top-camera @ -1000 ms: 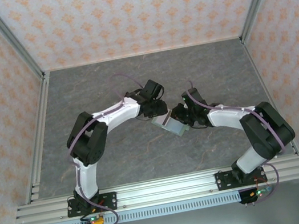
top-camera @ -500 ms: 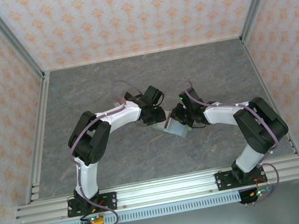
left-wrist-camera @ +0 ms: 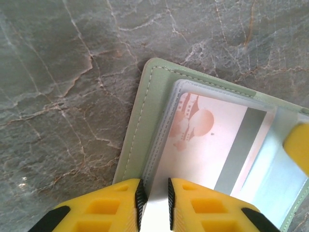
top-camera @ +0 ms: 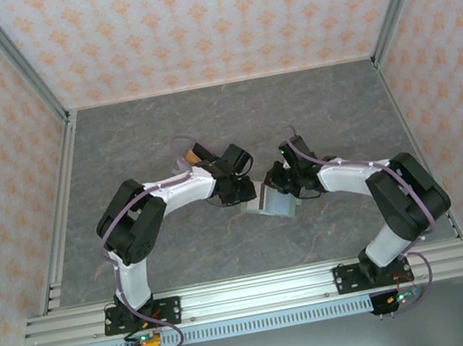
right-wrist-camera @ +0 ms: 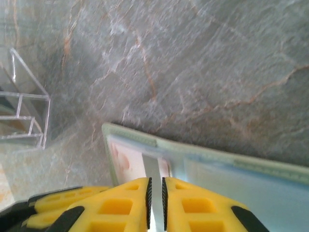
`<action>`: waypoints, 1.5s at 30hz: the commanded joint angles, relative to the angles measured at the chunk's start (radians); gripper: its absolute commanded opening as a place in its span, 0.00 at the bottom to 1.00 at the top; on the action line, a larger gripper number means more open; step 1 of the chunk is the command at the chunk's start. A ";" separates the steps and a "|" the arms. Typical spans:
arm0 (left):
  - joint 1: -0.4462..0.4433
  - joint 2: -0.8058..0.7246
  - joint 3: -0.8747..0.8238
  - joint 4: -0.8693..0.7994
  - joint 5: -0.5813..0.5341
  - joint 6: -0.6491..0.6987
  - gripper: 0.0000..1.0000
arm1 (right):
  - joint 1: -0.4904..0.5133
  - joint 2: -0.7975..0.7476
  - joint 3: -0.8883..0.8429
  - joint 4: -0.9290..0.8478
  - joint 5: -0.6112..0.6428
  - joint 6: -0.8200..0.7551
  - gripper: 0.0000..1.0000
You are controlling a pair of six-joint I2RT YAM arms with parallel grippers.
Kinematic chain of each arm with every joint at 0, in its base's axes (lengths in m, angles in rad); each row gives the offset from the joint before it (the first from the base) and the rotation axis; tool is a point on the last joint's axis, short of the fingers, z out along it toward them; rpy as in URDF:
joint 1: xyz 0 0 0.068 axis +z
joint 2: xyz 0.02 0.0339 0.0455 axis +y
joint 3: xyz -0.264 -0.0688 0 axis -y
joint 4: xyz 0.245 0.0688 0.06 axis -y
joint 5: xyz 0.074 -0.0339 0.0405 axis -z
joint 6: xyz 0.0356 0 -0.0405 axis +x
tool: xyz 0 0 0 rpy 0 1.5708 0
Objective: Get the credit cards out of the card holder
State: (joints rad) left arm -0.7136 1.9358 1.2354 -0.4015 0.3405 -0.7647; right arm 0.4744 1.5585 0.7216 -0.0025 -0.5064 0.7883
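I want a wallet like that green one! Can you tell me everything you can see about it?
The card holder is a soft-looking sage-green wallet with a stitched border and a rounded corner, opened out. Inside are clear plastic sleeves, and one holds a whitish card with a reddish picture and a grey stripe. It is over the middle of the grey stone-look table, between the two arms. The left gripper is closing at a sleeve edge, and the right gripper is partly open above the wallet.
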 commanded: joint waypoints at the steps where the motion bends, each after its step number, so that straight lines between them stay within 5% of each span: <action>1: -0.007 0.020 -0.045 -0.049 -0.043 -0.031 0.22 | -0.004 -0.060 -0.036 -0.047 -0.053 -0.022 0.16; 33: -0.004 0.022 -0.065 -0.016 -0.038 -0.088 0.18 | 0.049 0.020 -0.077 0.091 -0.095 0.010 0.17; 45: 0.017 -0.003 -0.107 0.044 0.013 -0.133 0.18 | 0.044 -0.080 -0.129 0.212 -0.114 0.025 0.16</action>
State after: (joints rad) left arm -0.7040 1.9102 1.1778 -0.3256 0.3485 -0.8715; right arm 0.5163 1.5333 0.5995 0.1154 -0.6067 0.8028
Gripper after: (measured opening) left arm 0.185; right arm 0.161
